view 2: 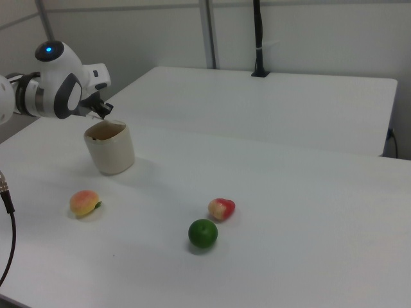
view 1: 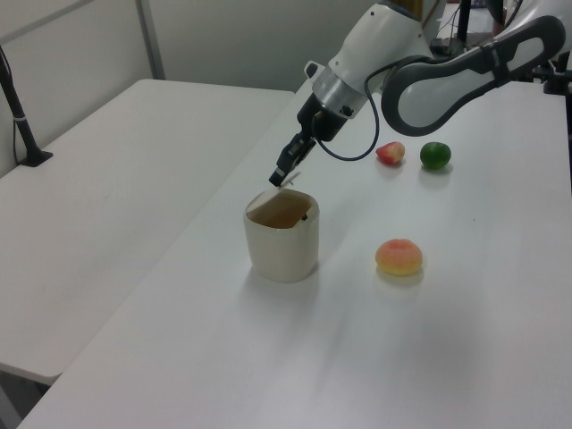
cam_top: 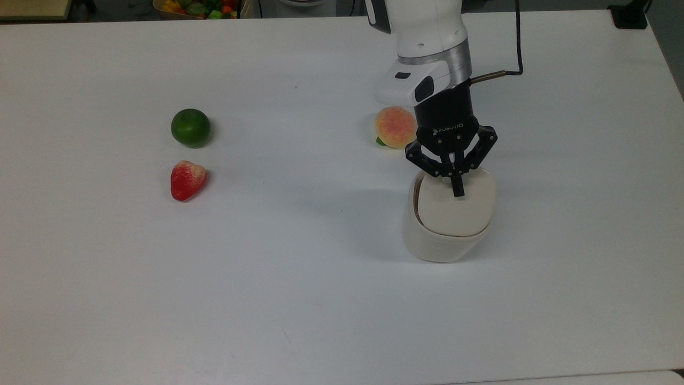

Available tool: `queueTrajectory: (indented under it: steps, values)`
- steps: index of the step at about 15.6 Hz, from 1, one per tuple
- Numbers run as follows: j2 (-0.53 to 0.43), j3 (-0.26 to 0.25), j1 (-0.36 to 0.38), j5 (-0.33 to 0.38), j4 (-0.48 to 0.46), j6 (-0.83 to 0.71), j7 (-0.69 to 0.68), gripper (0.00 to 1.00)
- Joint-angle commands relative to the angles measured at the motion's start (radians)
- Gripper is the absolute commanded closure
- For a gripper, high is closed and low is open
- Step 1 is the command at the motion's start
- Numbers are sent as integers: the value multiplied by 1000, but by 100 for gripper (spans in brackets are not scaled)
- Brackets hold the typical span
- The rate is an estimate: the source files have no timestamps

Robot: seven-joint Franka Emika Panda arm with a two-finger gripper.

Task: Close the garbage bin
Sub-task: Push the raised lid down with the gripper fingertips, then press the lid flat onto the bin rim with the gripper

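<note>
I see the garbage bin (cam_top: 446, 235) right of centre in the top view, on the white table (cam_top: 267, 299). My gripper (cam_top: 457, 191) has its fingers pinched together, holding nothing, tips on the lid (cam_top: 454, 209). The lid looks about half open, though I can't be sure. A peach (cam_top: 394, 127) lies just above.
</note>
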Motion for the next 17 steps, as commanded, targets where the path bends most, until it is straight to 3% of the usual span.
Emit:
queueTrajectory:
  steps: [1, 17]
  values:
    - [-35, 19, -11, -17, -47, -52, 19, 100]
    - [-7, 38, -4, -52, -109, -50, 17, 100]
